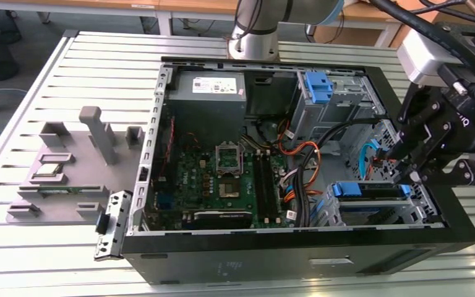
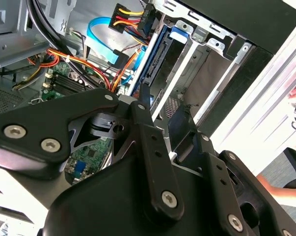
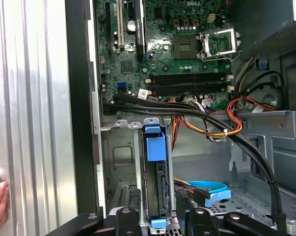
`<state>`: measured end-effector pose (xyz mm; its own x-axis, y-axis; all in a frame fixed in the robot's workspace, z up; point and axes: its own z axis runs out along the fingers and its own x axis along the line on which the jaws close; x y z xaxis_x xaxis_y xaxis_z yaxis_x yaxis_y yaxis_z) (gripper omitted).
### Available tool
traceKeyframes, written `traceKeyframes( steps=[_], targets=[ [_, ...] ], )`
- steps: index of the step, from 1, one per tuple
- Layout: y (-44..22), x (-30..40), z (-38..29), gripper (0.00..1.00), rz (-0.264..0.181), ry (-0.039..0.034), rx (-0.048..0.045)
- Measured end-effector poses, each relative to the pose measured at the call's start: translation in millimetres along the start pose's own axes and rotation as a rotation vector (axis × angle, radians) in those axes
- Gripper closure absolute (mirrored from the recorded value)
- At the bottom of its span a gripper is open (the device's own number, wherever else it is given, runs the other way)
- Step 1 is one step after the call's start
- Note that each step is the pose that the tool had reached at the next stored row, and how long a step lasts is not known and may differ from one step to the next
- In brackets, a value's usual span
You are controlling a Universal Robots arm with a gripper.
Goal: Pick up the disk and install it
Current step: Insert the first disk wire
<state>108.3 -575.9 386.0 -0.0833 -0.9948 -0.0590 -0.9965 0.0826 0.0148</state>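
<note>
Disk (image 3: 155, 189) on edge in drive cage (image 3: 119, 153), handle end toward motherboard (image 3: 187, 64); end effector (image 3: 157, 219) over opposite end, grip indiscernible.

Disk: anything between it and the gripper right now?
Nothing visible. In the first wrist view the disk sits in the drive cage right at the gripper; the black cable bundle runs past its far end, not between.

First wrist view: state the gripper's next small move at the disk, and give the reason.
Probably close on the disk. It stands on edge in a slot of the drive cage, and the gripper looks open, straddling the disk's near end with a gap on each side.
</note>
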Motion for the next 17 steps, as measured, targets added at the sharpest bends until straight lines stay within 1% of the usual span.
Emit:
traceKeyframes(
  steps=[8, 17],
  targets=[
    [0.3, -4.9, 1.2, 0.58, -0.007, 0.0000, -0.0004],
    [0.5, -7.5, 2.3, 0.58, -0.013, -0.0001, -0.0008]
  ],
)
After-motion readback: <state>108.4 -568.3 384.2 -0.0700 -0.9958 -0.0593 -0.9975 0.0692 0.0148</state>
